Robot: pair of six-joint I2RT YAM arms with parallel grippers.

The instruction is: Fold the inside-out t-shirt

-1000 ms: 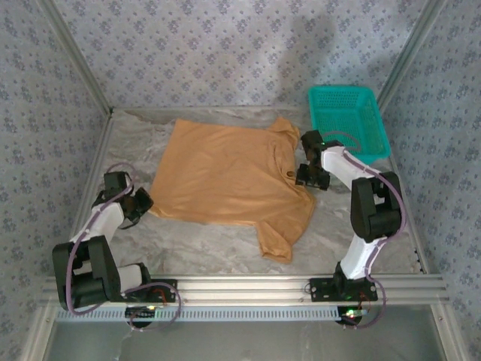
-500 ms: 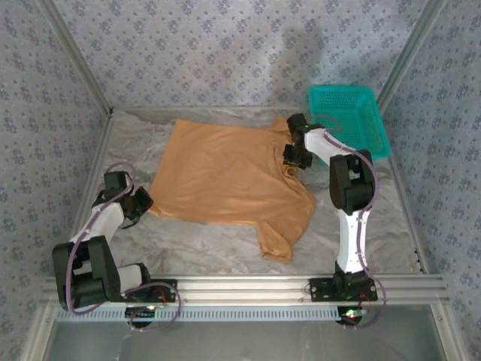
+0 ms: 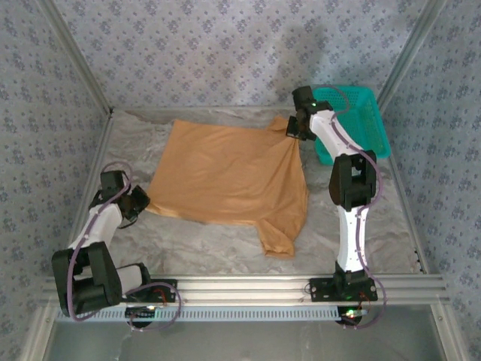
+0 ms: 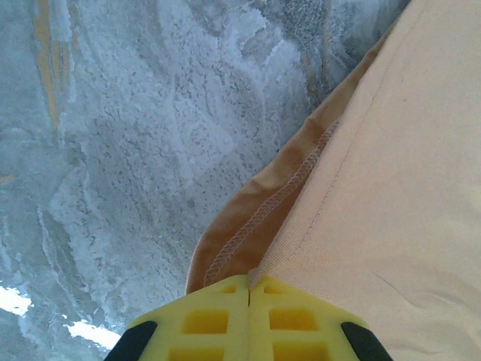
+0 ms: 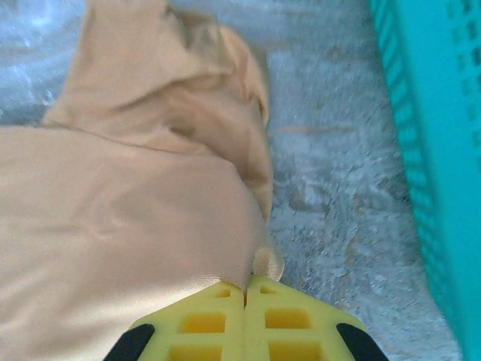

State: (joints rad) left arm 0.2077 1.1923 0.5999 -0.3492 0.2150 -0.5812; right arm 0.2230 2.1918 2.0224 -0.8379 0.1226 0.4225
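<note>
The inside-out t-shirt [image 3: 225,177] lies spread across the middle of the table [image 3: 225,242], its body mostly flat and one sleeve trailing toward 5 o'clock. The left gripper [image 3: 140,204] sits at the shirt's 8 o'clock corner. In the left wrist view its yellow fingers are pressed together on the stitched hem, so it has that corner pinched. The right gripper [image 3: 291,131] is at the shirt's 1 o'clock edge, just beside the teal basket [image 3: 370,113]. In the right wrist view its fingers meet on a bunched fold of cloth near the far sleeve, which looks like a pinch too. With two opposite corners gripped, the step in hand appears to be taking hold for stretching or for the first fold. The next move probably calls for both arms to lift together and carry the cloth with even tension, so that neither pinch slips and the loose sleeve at 5 o'clock does not drag or crumple underneath.
</note>
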